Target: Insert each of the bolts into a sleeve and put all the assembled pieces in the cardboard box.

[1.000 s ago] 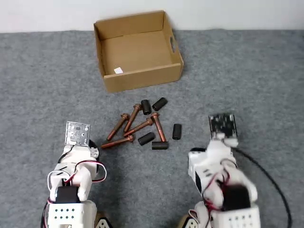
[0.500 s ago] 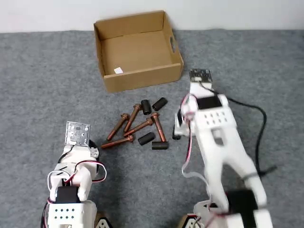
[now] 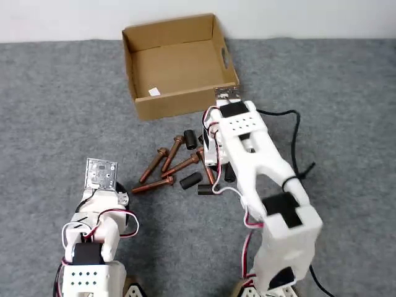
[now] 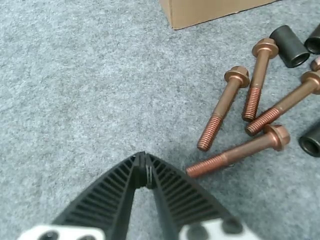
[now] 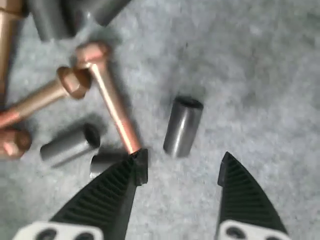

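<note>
Sleeve (image 5: 183, 126) lies on the bench (image 5: 260, 75), on the near side of the cardboard box (image 3: 179, 62), just ahead of the right gripper (image 5: 183, 161). That gripper's jaws gape wide, and the sleeve's long axis points away between them. The left gripper (image 4: 145, 172), pinched closed, is farther off.

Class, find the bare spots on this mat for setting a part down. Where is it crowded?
Bare: mat left of the box and bolts, beyond the left arm; mat right of the box. Crowded: between box and arms, with bolts, sleeves and the right arm.
</note>
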